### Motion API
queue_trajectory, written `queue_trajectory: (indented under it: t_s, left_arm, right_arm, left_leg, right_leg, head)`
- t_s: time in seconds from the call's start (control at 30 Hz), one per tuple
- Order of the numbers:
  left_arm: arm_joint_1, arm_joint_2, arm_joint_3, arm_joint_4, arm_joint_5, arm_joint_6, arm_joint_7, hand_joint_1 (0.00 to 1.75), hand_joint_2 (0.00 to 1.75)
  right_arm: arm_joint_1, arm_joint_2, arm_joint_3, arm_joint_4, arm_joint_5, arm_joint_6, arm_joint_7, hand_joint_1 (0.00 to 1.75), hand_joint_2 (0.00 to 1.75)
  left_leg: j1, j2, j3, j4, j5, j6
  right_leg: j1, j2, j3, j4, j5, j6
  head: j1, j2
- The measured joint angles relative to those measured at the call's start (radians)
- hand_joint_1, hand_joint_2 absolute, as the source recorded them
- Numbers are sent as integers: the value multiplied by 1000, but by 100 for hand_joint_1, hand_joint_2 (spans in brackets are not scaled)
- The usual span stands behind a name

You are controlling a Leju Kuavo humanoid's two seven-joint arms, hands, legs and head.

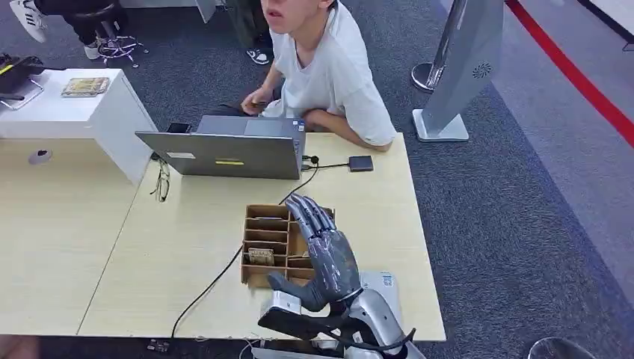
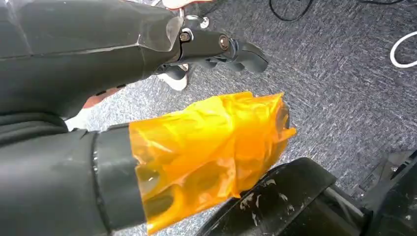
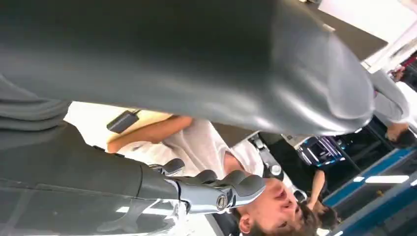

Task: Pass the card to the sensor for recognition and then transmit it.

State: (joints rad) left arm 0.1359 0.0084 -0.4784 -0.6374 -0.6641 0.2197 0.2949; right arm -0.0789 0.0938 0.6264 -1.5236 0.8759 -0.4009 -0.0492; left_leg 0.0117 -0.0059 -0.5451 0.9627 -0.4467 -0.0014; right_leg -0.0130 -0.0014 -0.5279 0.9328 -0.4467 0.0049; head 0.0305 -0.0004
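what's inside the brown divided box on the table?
The brown divided box holds a small stack of cards in a lower left slot; an upper left slot holds a thin, pale card-like item, and the other left slots look empty. The right hand, open above it, covers most of the right-hand slots, so their contents cannot be seen.

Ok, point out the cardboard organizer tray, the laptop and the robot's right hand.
cardboard organizer tray (image 1: 267,224): head view, on a divider in its left column.
laptop (image 1: 224,153): head view, on the grey back of its lid.
right hand (image 1: 327,258): head view, on the back of the hand, raised over the tray with fingers extended.
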Motion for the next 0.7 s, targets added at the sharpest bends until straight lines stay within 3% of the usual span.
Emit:
queue_trajectory:
  t_s: [0.7]
  left_arm:
    - [4, -12, 44, -3, -38, -10, -3, 0, 0]
  right_arm:
    - [-5, -8, 0, 76, 10, -13, 6, 0, 0]
  left_leg:
    - [0, 0, 0, 0, 0, 0]
  right_leg:
    - [0, 0, 0, 0, 0, 0]
  head:
    - [0, 0]
